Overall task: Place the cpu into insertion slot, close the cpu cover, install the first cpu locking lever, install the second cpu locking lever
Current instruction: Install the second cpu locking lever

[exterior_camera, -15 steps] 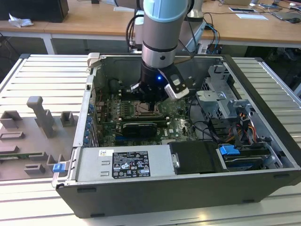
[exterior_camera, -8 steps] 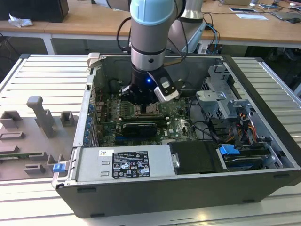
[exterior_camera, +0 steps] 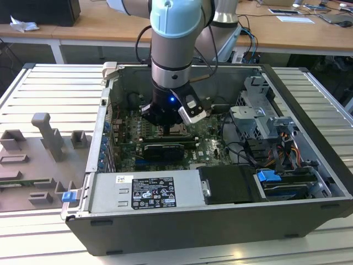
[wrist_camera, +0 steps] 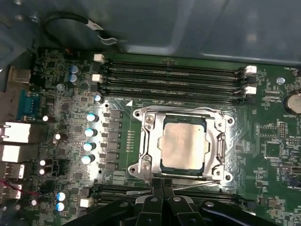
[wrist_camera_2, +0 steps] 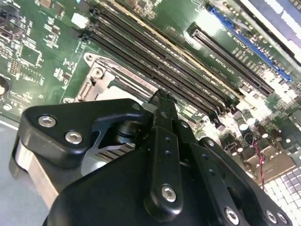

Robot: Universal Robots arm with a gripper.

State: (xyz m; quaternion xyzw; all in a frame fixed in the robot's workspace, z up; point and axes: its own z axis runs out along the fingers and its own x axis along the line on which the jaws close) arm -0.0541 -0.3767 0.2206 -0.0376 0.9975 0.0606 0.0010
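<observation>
My gripper (wrist_camera: 162,184) hangs low inside an open computer case (exterior_camera: 309,99), its two black fingers pressed together with nothing between them, tips just at the near edge of the insertion slot (wrist_camera: 181,143). The cpu (wrist_camera: 183,145) already lies flat in that slot, its pale silver top showing through the square cut-out of the cpu cover (wrist_camera: 150,141), which is folded down over it so the chip cannot lift. A thin wire locking lever (wrist_camera: 197,185) runs along the slot's edge right beside my fingertips; I judge I am here to work it, though I cannot tell whether it is latched. In the second wrist view the gripper (wrist_camera_2: 162,96) points at the slot's metal rim (wrist_camera_2: 96,77), beside the long black memory slots (wrist_camera_2: 155,52). The case rests on a ribbed metal desk (exterior_camera: 49,94)
</observation>
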